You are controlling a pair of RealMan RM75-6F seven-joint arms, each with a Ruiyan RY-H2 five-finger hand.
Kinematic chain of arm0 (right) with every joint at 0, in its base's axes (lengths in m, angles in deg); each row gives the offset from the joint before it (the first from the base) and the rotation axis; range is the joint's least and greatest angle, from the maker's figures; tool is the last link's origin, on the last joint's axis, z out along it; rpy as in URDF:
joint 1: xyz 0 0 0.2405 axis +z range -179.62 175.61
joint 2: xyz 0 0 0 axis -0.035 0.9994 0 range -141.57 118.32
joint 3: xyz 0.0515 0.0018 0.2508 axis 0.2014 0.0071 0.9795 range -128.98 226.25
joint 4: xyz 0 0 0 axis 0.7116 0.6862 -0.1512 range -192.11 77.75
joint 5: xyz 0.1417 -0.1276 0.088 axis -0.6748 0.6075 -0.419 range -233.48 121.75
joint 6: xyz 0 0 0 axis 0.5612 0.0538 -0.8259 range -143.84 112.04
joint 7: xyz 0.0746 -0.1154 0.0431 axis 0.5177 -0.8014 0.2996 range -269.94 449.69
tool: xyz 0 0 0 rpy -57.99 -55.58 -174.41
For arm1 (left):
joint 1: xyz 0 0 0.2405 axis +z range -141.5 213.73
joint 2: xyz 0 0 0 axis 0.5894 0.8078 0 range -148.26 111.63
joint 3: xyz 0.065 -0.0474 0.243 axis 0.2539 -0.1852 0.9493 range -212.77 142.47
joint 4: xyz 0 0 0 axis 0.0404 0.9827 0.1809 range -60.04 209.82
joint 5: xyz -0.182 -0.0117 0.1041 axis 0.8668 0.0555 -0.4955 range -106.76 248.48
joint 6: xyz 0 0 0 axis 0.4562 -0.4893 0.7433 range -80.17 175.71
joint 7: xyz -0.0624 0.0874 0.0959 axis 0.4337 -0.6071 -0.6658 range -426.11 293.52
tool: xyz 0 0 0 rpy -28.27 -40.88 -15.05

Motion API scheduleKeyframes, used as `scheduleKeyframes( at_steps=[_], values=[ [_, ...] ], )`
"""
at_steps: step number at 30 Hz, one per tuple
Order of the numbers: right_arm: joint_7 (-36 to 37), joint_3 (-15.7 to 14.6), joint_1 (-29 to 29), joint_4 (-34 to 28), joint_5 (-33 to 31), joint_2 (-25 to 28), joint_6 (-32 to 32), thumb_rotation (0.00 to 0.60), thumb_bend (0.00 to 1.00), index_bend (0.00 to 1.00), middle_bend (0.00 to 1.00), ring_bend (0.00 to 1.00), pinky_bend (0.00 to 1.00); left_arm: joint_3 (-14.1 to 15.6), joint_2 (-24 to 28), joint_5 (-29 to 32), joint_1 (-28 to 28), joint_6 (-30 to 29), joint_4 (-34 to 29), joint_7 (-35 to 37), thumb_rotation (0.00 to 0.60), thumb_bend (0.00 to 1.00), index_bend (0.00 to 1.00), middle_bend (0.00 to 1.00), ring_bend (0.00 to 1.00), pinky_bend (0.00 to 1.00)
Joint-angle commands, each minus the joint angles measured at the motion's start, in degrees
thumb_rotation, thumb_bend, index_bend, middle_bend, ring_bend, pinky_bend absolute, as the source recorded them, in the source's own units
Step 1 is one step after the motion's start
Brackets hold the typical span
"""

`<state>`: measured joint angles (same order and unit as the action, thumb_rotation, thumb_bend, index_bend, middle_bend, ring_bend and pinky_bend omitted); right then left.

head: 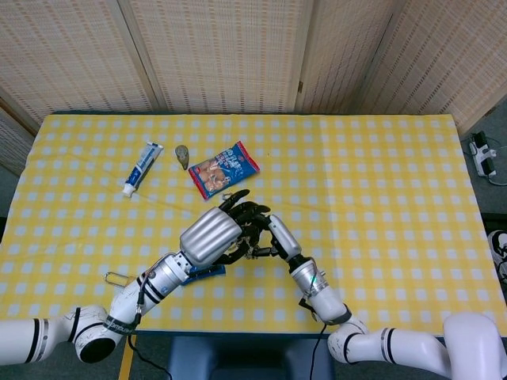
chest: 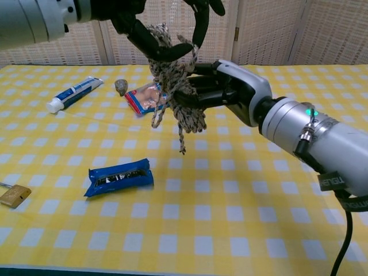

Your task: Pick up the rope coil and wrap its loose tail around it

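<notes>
Wrapping now: you're holding the rope coil in your right hand, left hand pinching its tail above; next, loop it around.

Robot hands hide rope coil

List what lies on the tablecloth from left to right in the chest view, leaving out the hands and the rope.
Brass padlock → toothpaste tube → blue wrapped bar and, farther back at about the same position, the small stone → red snack packet, partly behind the hanging rope.
</notes>
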<state>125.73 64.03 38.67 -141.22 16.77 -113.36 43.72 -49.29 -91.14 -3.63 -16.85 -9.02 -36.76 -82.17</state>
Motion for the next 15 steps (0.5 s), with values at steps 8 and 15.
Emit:
scheduleKeyframes(
  at_steps=[8,15],
  values=[
    [12.3,5.1,-3.6,4.4,2.4,-3.6,7.8,0.600,0.74,0.82,0.68,0.76,0.61,5.0,3.2,-9.1,7.6,-7.0,2.0,12.4,0.600,0.57,0.58,0.14,0.16,0.01],
    [17.9,4.3,-4.7,3.5,7.1,-1.0,9.8,0.600,0.74,0.82,0.69,0.77,0.61,6.5,4.6,-9.2,10.3,-7.7,5.5,18.9,0.600,0.57,0.58,0.14,0.16,0.01]
  ],
)
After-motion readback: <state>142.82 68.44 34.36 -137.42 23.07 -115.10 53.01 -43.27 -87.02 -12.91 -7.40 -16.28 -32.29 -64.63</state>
